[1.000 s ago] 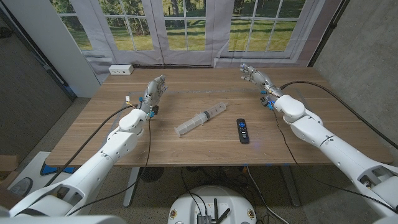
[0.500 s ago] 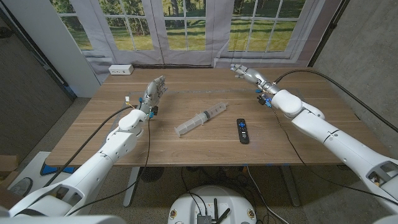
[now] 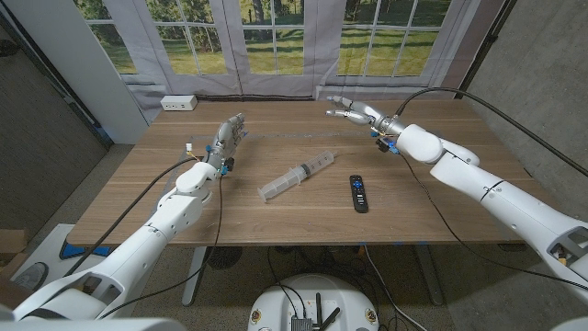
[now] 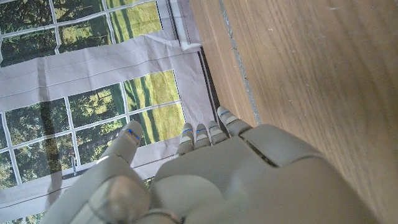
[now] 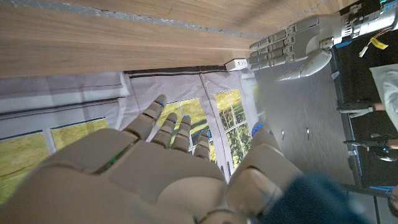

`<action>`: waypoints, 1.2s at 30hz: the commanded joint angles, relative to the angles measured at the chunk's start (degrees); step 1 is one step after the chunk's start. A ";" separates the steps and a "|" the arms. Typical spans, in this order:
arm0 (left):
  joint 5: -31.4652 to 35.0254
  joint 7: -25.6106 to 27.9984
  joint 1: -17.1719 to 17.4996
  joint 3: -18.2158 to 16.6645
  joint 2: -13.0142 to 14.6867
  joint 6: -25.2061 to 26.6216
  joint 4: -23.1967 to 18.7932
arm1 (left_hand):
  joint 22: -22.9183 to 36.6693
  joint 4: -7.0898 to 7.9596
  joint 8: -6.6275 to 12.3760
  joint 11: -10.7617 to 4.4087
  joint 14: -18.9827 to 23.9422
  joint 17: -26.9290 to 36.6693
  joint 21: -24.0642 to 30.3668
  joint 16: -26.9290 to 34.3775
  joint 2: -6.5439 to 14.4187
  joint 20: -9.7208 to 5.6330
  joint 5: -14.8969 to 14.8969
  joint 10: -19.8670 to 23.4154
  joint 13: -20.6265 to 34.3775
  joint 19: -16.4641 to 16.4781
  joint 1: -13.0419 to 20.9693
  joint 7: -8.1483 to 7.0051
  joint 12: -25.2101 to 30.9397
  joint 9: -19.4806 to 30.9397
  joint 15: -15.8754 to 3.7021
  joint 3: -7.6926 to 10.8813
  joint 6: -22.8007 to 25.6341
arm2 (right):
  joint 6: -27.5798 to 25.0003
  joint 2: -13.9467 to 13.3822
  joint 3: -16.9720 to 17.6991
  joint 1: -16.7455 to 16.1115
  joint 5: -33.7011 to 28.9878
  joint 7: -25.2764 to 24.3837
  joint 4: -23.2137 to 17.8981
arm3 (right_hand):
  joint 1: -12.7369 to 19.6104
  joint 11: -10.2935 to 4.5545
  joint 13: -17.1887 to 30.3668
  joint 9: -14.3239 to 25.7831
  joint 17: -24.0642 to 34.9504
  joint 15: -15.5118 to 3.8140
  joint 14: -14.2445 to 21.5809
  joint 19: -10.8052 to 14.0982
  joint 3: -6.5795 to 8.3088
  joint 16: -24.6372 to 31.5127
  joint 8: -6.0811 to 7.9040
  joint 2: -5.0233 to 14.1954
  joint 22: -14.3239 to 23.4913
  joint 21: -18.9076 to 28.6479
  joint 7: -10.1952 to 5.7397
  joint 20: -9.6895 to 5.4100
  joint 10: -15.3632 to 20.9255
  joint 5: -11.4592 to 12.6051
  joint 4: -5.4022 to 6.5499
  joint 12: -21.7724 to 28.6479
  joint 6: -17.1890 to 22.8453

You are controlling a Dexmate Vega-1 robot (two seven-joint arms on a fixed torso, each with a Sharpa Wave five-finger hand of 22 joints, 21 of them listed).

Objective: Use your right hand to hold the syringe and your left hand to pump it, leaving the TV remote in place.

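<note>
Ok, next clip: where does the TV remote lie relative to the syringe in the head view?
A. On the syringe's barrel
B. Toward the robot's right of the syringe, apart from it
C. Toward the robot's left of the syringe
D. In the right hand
B: the TV remote lies on bare wood on the robot's right of the syringe, with a gap between them and no hand on either.

clear syringe (image 3: 296,176), black tv remote (image 3: 357,193), light brown wood-grain table (image 3: 294,216), white power strip (image 3: 178,103) far left, grey-beige hands.
</note>
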 commanded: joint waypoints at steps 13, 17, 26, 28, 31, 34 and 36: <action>-0.49 -0.23 -0.08 0.12 -0.18 0.50 0.21 | 0.30 -0.15 0.23 -0.12 0.35 0.17 0.24 0.19 3.95 -0.87 0.08 0.52 0.16 0.35 0.51 0.17 0.32 0.33 0.04 0.14 0.56 | -9.81 -2.83 -5.89 7.67 -14.24 17.26 -9.20 | 6.70 1.48 0.66 0.51 0.37 3.52 -3.29 -1.47 2.26 -0.38 0.34 -2.05 0.34 -0.09 -0.54 4.36 -4.72 0.94 -4.35 -0.05 -4.21; -0.57 -0.19 0.02 0.14 -0.16 0.67 0.10 | 0.31 -0.12 0.22 -0.05 0.38 0.19 0.25 0.20 3.99 -0.89 0.09 0.61 0.16 0.39 0.49 0.15 0.34 0.33 0.08 0.12 0.56 | -10.93 -2.73 -6.95 8.95 -16.29 20.42 -10.19 | 8.13 1.56 0.80 0.59 0.47 4.14 -3.77 -1.87 2.69 -0.30 0.38 -2.75 0.33 -0.09 -0.58 5.18 -5.75 1.42 -4.59 -0.02 -5.27; -0.52 -0.31 -0.11 0.42 -0.31 0.88 0.23 | 0.31 -0.04 0.21 -0.14 0.42 0.22 0.23 0.21 4.04 -0.86 0.09 0.64 0.17 0.39 0.44 0.11 0.30 0.34 0.03 0.08 0.63 | -12.66 -1.89 -9.60 11.80 -21.78 26.78 -11.68 | 11.10 3.31 1.29 0.79 0.86 6.87 -5.68 -2.75 3.48 -0.19 0.24 -4.51 0.33 -0.01 -0.08 6.55 -7.97 2.66 -4.39 0.32 -8.79; -0.55 -0.32 -0.08 0.47 -0.36 0.93 0.23 | 0.31 0.00 0.20 -0.14 0.41 0.23 0.23 0.21 4.06 -0.88 0.10 0.62 0.17 0.39 0.42 0.12 0.28 0.34 0.06 0.08 0.63 | -12.54 -1.43 -9.84 12.21 -21.89 27.75 -11.39 | 11.49 4.02 1.39 0.83 0.92 7.29 -5.61 -2.70 3.53 -0.04 0.38 -4.99 0.32 0.06 0.51 6.92 -7.97 3.01 -4.39 0.51 -9.08; -0.59 -0.30 -0.01 0.50 -0.45 0.89 0.26 | 0.31 0.08 0.20 -0.12 0.41 0.26 0.22 0.21 4.05 -0.88 0.10 0.64 0.17 0.40 0.35 0.12 0.28 0.34 0.02 0.07 0.67 | -13.06 -0.79 -10.69 12.94 -23.57 29.32 -11.51 | 12.00 4.25 1.50 0.87 0.99 7.67 -5.66 -2.79 3.63 0.07 0.75 -5.54 0.31 0.07 1.17 7.57 -8.00 3.51 -4.41 0.70 -8.77; -0.60 -0.16 0.14 0.49 -0.49 0.87 0.16 | 0.32 0.12 0.20 -0.15 0.42 0.27 0.24 0.20 4.03 -0.88 0.11 0.67 0.17 0.45 0.31 0.11 0.27 0.34 0.00 0.09 0.70 | -13.68 -0.10 -11.76 13.98 -25.15 31.80 -11.64 | 12.21 4.45 1.58 0.90 1.05 7.92 -5.56 -2.76 3.59 0.20 1.05 -6.01 0.31 0.10 1.48 7.89 -8.02 3.65 -4.39 0.80 -8.29; -0.62 0.03 0.27 0.47 -0.49 0.98 0.02 | 0.32 0.18 0.20 -0.11 0.44 0.28 0.23 0.21 4.04 -0.87 0.12 0.69 0.17 0.44 0.28 0.08 0.27 0.34 0.03 0.11 0.71 | -13.89 0.29 -12.43 14.63 -26.10 33.37 -11.65 | 12.37 4.79 1.65 0.93 1.09 8.11 -5.54 -2.71 3.54 0.27 1.00 -6.42 0.31 0.13 1.24 8.05 -8.18 3.70 -4.38 0.84 -8.59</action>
